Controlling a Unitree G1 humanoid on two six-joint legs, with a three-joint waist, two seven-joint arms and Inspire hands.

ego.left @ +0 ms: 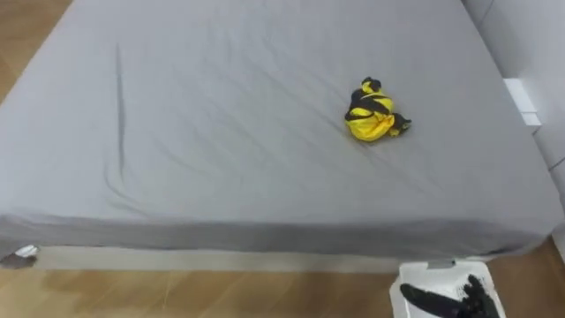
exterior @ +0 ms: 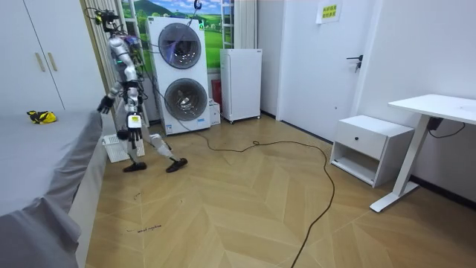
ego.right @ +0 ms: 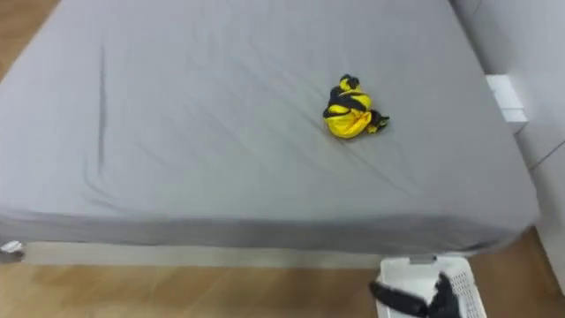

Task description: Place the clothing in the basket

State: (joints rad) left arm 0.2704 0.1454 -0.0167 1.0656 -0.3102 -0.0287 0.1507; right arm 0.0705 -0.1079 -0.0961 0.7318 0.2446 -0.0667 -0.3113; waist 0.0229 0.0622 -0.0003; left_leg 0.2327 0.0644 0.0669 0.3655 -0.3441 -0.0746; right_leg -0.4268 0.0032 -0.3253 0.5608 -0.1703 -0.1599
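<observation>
Grey-sheeted bed (ego.left: 221,150) seen from the robot's head, with the room view alongside. A crumpled yellow-and-black garment (ego.left: 372,113) lies on the sheet, right of the bed's middle and well back from the near edge; it is touched by neither hand and is well apart from the basket. The white laundry basket (ego.left: 406,284) stands on the wooden floor (ego.left: 221,296) just in front of the bed's near right corner. The right hand (ego.left: 441,298) appears as a dark shape over the basket's opening; it is open and holds nothing. In the room view the robot stands upright at the bedside, facing the bed, with the basket low beside its legs. The left hand (exterior: 104,106) is raised near the mattress edge, and it is open too. Behind the robot stand two stacked front-loading machines (exterior: 182,74) and a white cabinet (exterior: 242,83); a nightstand (exterior: 370,147) and a white desk (exterior: 439,108) occupy the room view's right.
</observation>
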